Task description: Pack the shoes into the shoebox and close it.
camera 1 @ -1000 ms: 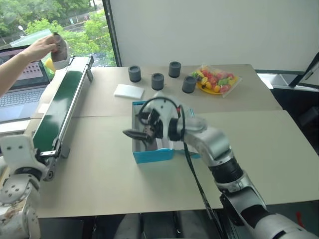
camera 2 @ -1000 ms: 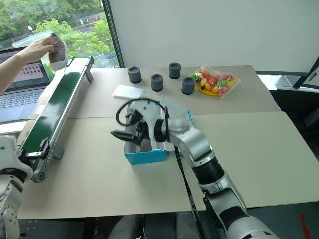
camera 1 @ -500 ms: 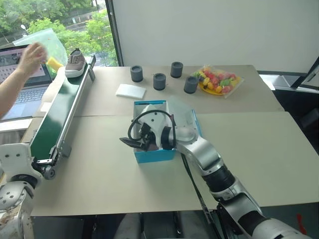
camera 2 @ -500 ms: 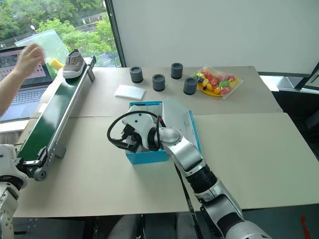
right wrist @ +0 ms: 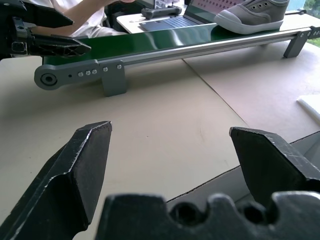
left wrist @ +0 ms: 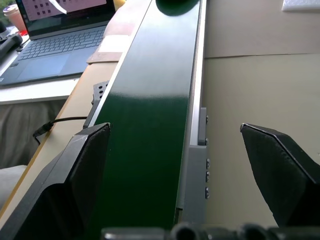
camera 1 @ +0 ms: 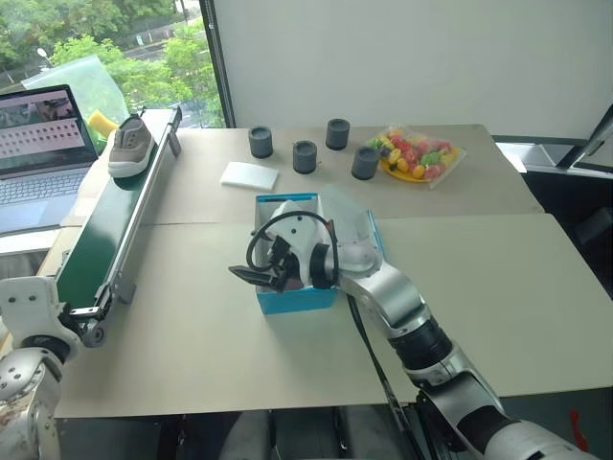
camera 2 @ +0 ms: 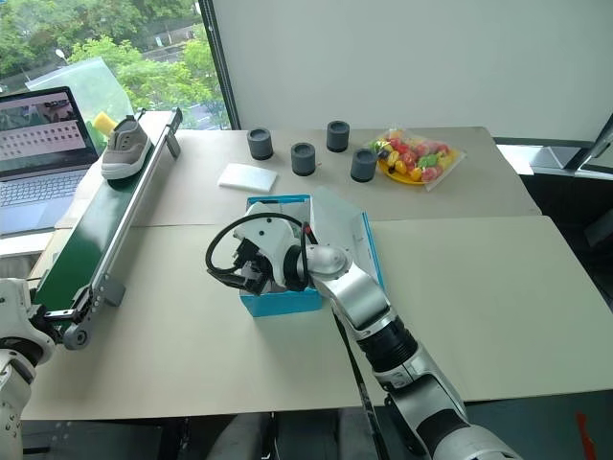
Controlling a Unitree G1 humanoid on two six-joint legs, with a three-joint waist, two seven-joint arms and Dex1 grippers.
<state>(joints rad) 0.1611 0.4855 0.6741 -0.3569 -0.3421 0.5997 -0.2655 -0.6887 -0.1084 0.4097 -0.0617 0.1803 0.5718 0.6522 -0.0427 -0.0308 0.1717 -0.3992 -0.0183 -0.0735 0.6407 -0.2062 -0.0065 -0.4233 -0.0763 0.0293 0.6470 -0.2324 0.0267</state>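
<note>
Laptop sits far left, screen lit. My left gripper hovers at the near end of the green conveyor, fingers spread wide, nothing btwn them. One grey-brown shoe rests on the belt's far end, next to the laptop. White pad lies just beyond the shoebox, which stands mid-table w/ lid up. My right gripper hangs at the box's left wall, released, empty, pointing toward the belt. Four dark cups stand further back, candy tray to their right
</note>
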